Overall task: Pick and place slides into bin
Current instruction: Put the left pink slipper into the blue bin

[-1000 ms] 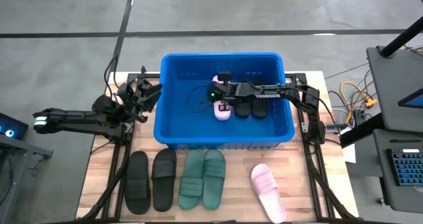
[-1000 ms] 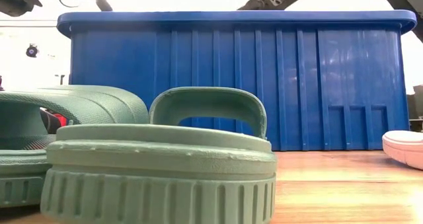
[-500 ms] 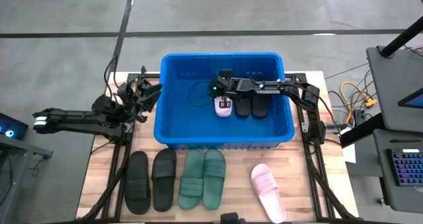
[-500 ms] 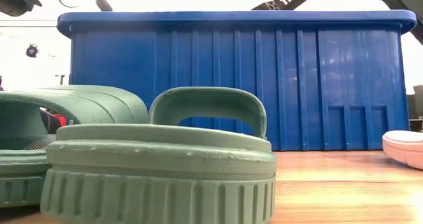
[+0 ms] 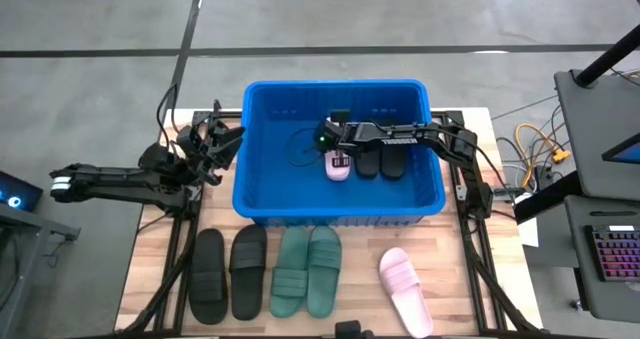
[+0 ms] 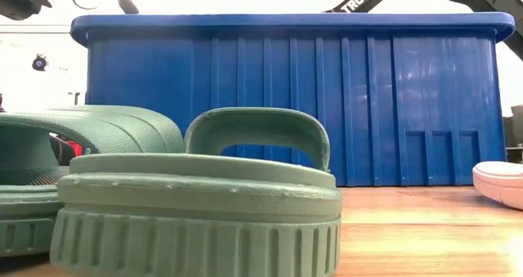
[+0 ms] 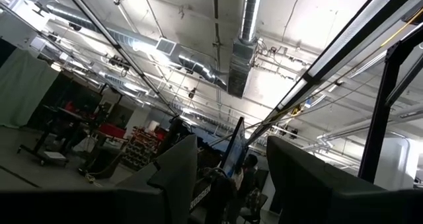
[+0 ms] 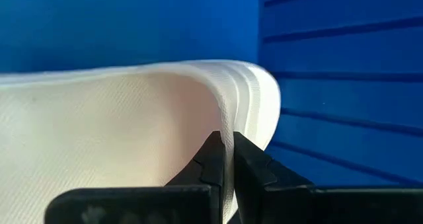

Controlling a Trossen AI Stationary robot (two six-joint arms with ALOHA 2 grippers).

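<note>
Claw (image 8: 227, 159) of the right arm is what we take first: its two dark fingers are pinched tight on the thin edge of a pink slide's strap (image 8: 132, 131), with blue wall all round in the wrist view. From above we see this right claw (image 5: 335, 147) reaching in over the bin's right rim, down inside the bin (image 5: 262, 194), holding the pink slide (image 5: 338, 166) near the middle of the floor. Just beside that slide, to its right, lie two black slides (image 5: 381, 161), side by side. To the left of the pink slide the bin floor is bare blue all the way to the left wall, so there is open room there; the far wall is near the claw.

The left claw (image 5: 222, 139) waits outside the bin, off the left wall and near the bench's left edge, fingers spread apart and holding nothing; its wrist camera looks up at the ceiling.

In front of the bin, on the wooden bench (image 5: 460, 289), we see a row of slides: a black pair (image 5: 228, 273) at the left, a green pair (image 5: 306, 270) in the middle, touching each other, and a single pink slide (image 5: 405, 290) lying at an angle to the right, apart from the rest. Bare wood shows between the row and the bin's near wall. The low view shows the green pair (image 6: 196, 203) close up against the bin's ribbed front wall (image 6: 392, 105).
</note>
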